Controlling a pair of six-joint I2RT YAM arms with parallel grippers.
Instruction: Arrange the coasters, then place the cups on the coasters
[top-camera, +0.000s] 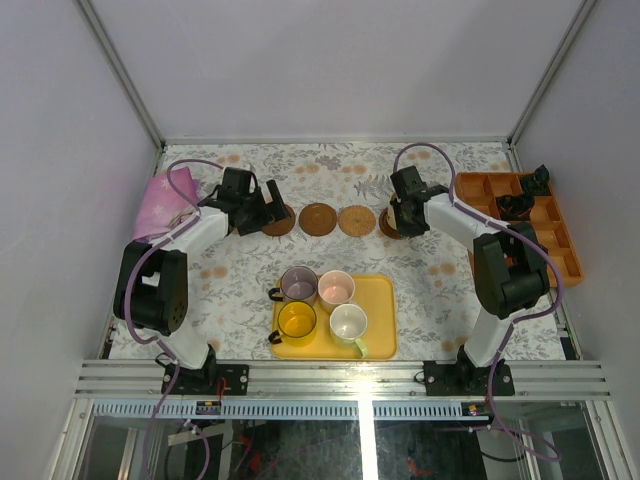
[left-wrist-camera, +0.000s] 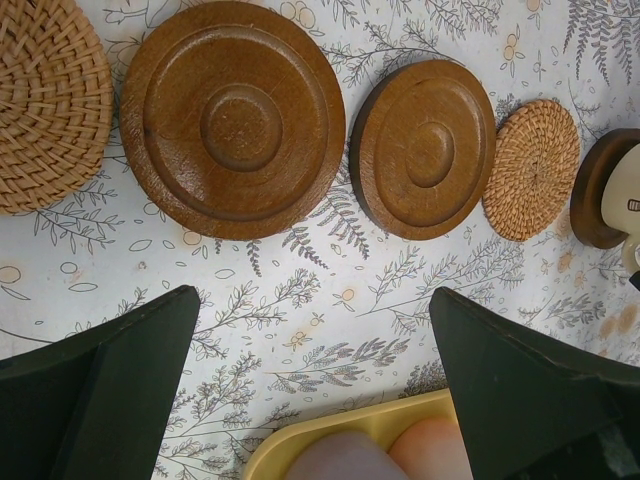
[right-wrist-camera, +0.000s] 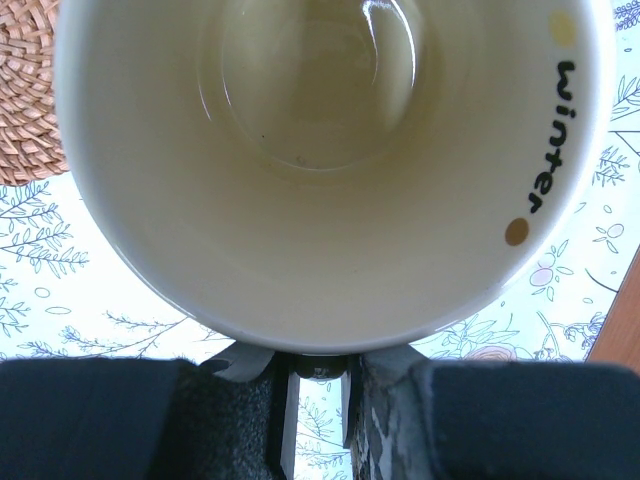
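- The right gripper (right-wrist-camera: 315, 375) was closed on the cream cup (right-wrist-camera: 330, 160), its fingers pinched narrowly at the near side of the rim, apparently on the handle; this hold carried the cup upright, mouth towards the wrist camera
- The cream cup stood at the right end of the coaster row, over the dark wooden coaster (top-camera: 390, 228); whether it was seated on the disc or just above it could not be told
- The left gripper (left-wrist-camera: 312, 300) stood wide open and held nothing, poised above the row, over the first wooden coaster (left-wrist-camera: 232, 118)
- The coasters lay in one line, none touching: a wicker coaster (left-wrist-camera: 45, 100), the first wooden coaster, a second wooden coaster (left-wrist-camera: 427, 148), a second wicker coaster (left-wrist-camera: 537, 168), then the dark one; the spacing appeared meant to give each cup its own disc
- Four cups stood upright on the tray: purple-grey cup (top-camera: 298, 284), pink cup (top-camera: 336, 290), yellow cup (top-camera: 297, 320), white cup with green handle (top-camera: 349, 323)
- Judgement: arranging appeared complete and the first placement was in hand, with four placements outstanding
- The orange compartment box (top-camera: 520, 240) stood to the right of the row, untouched
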